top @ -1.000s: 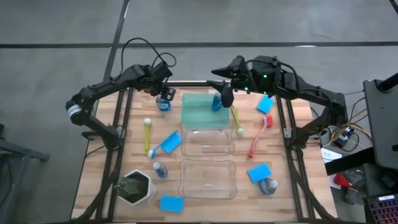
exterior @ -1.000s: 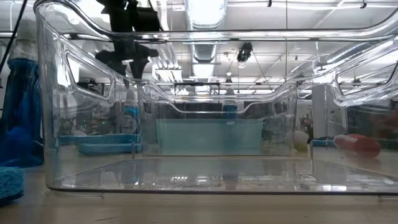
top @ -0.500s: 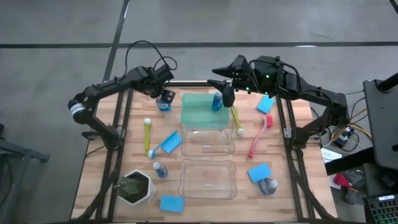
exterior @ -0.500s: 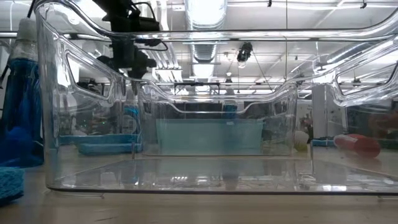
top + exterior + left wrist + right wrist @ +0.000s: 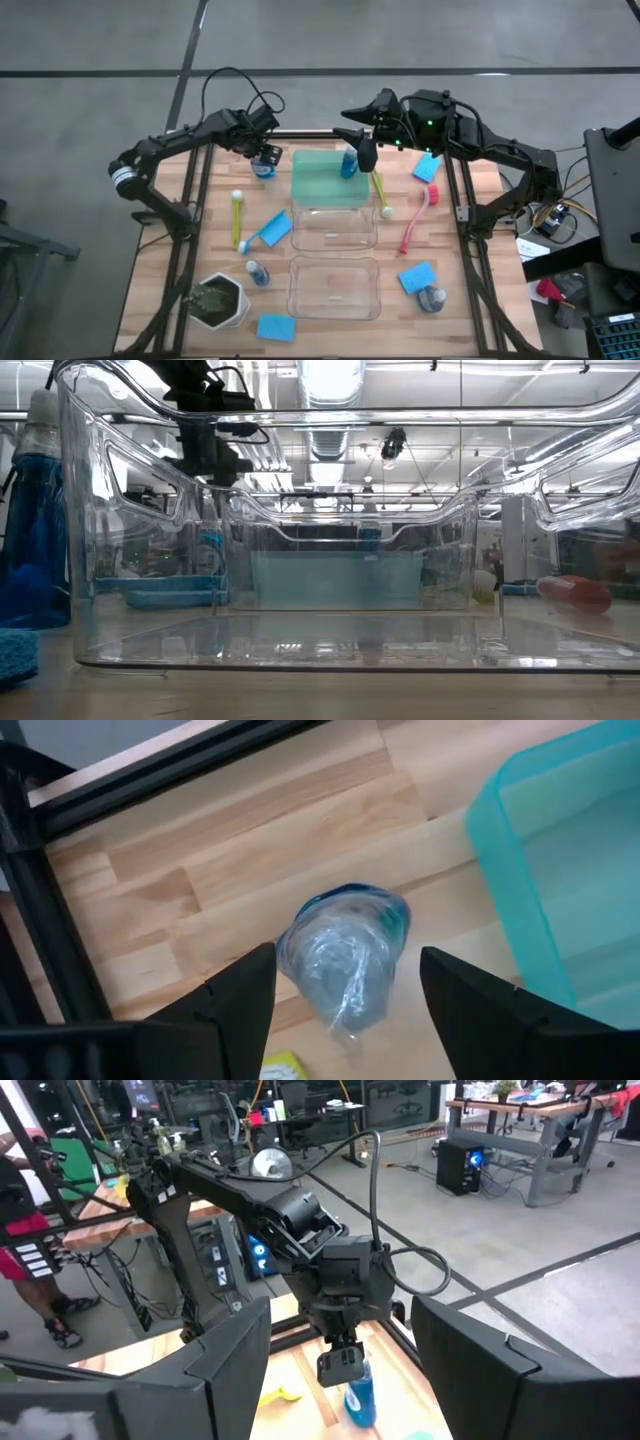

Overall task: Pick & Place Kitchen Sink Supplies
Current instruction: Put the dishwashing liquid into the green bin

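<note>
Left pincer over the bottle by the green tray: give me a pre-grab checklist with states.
1. Left pincer open: ok.
2. Bottle centred between its fingers: ok.
3. Bottle standing on the table, apart from the green tray: ok.
4. Fingers down level with the bottle's body: not yet.
5. Right pincer away from it, over the tray's far corner: ok.

Blue-liquid bottle (image 5: 345, 955) on pale wood table (image 5: 250, 850) beside translucent green tray (image 5: 560, 870).
</note>
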